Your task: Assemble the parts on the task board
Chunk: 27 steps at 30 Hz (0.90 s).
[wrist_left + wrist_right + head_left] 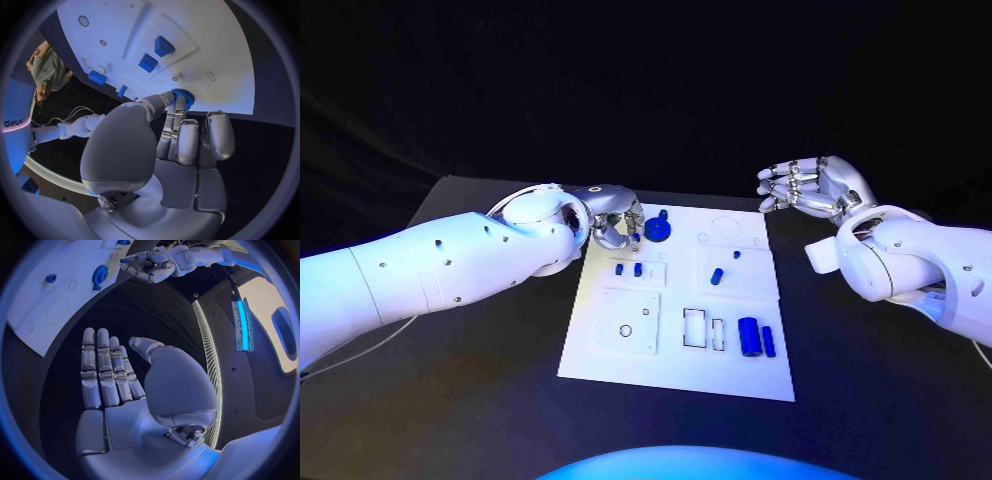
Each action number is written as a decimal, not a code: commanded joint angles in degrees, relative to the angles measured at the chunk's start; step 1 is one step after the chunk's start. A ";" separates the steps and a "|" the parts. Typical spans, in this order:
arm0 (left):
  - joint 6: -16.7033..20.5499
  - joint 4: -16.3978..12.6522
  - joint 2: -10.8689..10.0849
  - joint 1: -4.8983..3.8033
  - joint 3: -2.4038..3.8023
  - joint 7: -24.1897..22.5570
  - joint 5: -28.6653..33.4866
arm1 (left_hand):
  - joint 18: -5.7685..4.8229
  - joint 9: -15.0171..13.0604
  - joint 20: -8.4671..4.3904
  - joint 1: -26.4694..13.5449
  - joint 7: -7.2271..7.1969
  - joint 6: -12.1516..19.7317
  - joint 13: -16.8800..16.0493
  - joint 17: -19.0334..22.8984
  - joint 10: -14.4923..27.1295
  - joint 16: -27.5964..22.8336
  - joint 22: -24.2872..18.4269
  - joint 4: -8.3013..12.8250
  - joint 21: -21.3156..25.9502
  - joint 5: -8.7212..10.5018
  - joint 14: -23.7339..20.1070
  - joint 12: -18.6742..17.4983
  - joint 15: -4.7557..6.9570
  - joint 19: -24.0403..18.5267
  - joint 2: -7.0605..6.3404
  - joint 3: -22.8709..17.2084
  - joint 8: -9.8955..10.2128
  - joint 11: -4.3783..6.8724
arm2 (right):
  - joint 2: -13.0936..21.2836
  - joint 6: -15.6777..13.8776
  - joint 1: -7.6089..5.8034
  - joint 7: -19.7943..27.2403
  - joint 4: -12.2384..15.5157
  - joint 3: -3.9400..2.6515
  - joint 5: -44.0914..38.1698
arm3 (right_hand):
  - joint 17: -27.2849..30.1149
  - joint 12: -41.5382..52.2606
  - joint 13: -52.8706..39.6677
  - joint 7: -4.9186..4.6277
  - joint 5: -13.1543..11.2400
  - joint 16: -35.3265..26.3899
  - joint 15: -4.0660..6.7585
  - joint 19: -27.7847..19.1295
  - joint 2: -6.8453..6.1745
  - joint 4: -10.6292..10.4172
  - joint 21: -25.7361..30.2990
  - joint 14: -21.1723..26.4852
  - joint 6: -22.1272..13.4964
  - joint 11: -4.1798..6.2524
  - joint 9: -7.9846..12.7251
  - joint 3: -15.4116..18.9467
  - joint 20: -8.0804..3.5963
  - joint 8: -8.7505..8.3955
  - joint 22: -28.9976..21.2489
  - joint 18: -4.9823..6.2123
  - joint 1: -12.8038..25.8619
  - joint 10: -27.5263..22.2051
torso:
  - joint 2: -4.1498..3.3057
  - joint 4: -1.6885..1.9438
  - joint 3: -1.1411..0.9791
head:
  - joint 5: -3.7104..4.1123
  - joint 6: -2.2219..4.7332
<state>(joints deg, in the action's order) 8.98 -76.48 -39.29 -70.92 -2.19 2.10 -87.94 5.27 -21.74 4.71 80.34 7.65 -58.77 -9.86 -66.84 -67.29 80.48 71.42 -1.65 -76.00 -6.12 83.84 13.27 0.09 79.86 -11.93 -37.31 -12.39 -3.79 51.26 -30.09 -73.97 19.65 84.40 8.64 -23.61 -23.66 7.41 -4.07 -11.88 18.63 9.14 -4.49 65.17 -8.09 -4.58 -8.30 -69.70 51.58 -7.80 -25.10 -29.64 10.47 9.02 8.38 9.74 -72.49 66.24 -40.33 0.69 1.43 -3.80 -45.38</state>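
My left hand (607, 222) sits at the far left corner of the task board (625, 350), and its fingertips (177, 102) are holding a small blue part beside a round blue toothed one, a gear (183, 95) by the look of its rim. The left wrist view shows thumb and a finger meeting on the small part, short of the gear, two of the other fingers curled; I judge this a light pinch, though I cannot tell whether the small part is lifted or seated on the board. The gear lies straight ahead of my fingertips, flat-faced, its axis standing up out of the board, so any turn or press goes down along that axis.

My right hand (812, 187) hovers off the board's far right corner, holding nothing; its fingers (103, 367) are stretched out side by side and the thumb stands apart. It is well away from the gear, so the left hand is the nearer by far.

On the near side of my left fingertips, two blue blocks (156, 54) sit in a recessed plate, and two blue cylinders (759, 338) lie side by side nearer my body.
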 commanded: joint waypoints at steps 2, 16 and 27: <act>-2.17 0.33 0.16 -0.02 0.02 -0.55 1.47 | -0.74 -0.10 -0.07 -0.62 -0.05 -0.51 -0.02 0.17 -0.44 0.20 -0.06 -0.21 -0.28 0.20 -0.16 -0.35 0.41 0.11 -0.18 0.07 -0.21 0.00 | -0.05 0.42 0.03 0.47 0.06 -0.01 -0.48 | -0.06 -0.31 0.08 -0.20 0.27 -0.30 -0.08 -0.14 0.24 -0.45 0.16 0.35 -0.10 -0.15 -0.02 0.01 0.07 -0.31 -0.06 0.67 0.53 0.19 | -0.04 -0.13 0.00 | -0.17 -0.06; -4.65 1.31 0.50 0.01 -0.16 -0.27 1.80 | -0.71 -0.10 -0.07 -0.77 -0.05 -0.51 -0.01 0.32 -0.43 0.14 -0.17 -0.24 -0.20 0.23 -0.20 -0.45 0.39 0.04 -0.26 0.13 -0.20 -0.01 | -0.07 0.33 0.03 0.48 0.14 -0.01 -0.49 | -0.09 -0.39 0.09 -0.19 0.25 -0.34 -0.08 -0.12 0.23 -0.54 0.20 0.34 -0.10 -0.15 -0.03 0.02 0.08 -0.32 -0.13 0.68 0.63 0.22 | -0.04 -0.09 -0.04 | -0.34 -0.25; -5.72 1.74 1.05 0.08 -0.36 -0.34 2.06 | -0.70 -0.10 -0.07 -0.79 -0.04 -0.51 -0.01 0.42 -0.42 0.10 -0.23 -0.25 -0.15 0.25 -0.24 -0.48 0.39 0.01 -0.27 0.14 -0.19 -0.02 | -0.08 0.31 0.03 0.50 0.21 -0.01 -0.49 | -0.09 -0.39 0.09 -0.19 0.25 -0.34 -0.08 -0.12 0.23 -0.54 0.20 0.34 -0.10 -0.15 -0.03 0.02 0.08 -0.32 -0.13 0.68 0.63 0.22 | -0.04 -0.10 -0.02 | -0.35 -0.32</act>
<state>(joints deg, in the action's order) 4.70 -74.75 -38.41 -70.85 -2.56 2.14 -86.39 5.27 -21.79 4.71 80.12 7.65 -58.76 -9.85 -66.46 -67.29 80.48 71.24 -1.65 -75.99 -6.12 83.63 13.03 0.29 79.86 -12.16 -37.31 -12.38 -3.79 51.21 -30.10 -73.97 19.65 84.51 8.64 -23.62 -23.70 7.41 -4.07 -11.88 18.63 9.14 -4.49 65.17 -7.84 -4.90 -8.30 -69.70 51.58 -7.80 -25.10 -29.64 10.47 9.02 8.31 9.74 -72.24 66.24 -40.37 0.55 1.41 -4.16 -45.69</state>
